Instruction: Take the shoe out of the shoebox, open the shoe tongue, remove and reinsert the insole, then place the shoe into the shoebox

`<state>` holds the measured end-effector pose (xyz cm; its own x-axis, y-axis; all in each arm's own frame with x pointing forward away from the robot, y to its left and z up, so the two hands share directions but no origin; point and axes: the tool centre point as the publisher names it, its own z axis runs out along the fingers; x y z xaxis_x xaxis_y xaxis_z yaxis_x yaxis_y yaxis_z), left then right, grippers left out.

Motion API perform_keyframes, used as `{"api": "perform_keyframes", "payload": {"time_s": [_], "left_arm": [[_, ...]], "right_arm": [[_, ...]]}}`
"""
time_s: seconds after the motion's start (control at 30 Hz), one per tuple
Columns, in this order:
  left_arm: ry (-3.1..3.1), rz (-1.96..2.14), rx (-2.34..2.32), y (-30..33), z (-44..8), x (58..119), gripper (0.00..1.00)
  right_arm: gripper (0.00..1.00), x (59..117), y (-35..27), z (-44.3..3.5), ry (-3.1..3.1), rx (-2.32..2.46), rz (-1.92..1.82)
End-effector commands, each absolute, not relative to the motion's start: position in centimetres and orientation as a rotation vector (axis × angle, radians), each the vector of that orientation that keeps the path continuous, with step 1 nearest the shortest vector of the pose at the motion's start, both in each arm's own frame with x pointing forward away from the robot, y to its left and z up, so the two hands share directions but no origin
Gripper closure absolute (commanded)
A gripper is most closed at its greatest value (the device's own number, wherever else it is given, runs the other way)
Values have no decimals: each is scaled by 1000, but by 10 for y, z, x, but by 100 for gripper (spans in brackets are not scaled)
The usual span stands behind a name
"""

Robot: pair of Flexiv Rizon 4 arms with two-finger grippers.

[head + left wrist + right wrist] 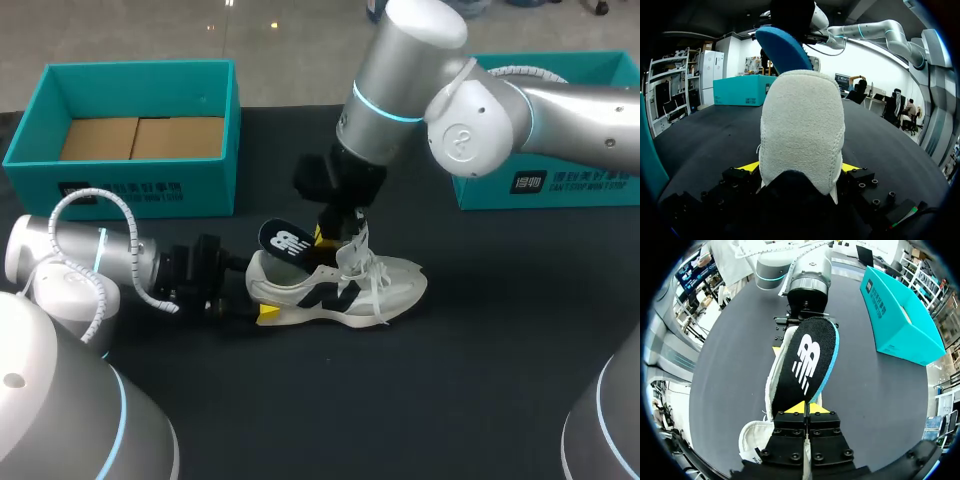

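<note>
A white sneaker (340, 285) with dark side stripes lies on its sole on the black table, toe toward the right. My left gripper (262, 310) is low at its heel. In the left wrist view the heel (802, 130) fills the gap between the yellow tips, which press on it from both sides. My right gripper (335, 232) hangs just above the shoe's opening, shut on the side edge of the black insole (283, 243). The insole (807, 365) has a blue edge and slants up over the heel end of the shoe (777, 365). The open teal shoebox (140, 185) stands at the back left.
A second teal box (560, 185) stands at the back right, behind my right arm. The shoebox (900, 320) shows a brown cardboard floor. Bare black table lies in front of the shoe and between the two boxes.
</note>
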<state>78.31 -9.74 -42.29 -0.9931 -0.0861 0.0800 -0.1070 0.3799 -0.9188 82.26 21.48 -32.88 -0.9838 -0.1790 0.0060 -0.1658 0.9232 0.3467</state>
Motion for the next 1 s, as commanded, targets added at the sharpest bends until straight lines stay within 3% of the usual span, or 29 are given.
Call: {"api": "perform_keyframes", "payload": {"time_s": [0.03, 0.9, 0.97, 1.0], "left_arm": [[-2593, 1728, 180, -98, -423, 783, 100], [-2593, 1728, 180, -98, -423, 783, 100], [-2593, 1728, 180, -98, -423, 783, 100], [-2593, 1728, 180, -98, -423, 783, 100]], "right_arm": [[100, 828, 225, -321, -3022, 317, -530], [100, 832, 253, -328, -2959, 470, -621], [75, 830, 253, -328, -2956, 473, -638], [71, 829, 253, -328, -2956, 473, -640]]}}
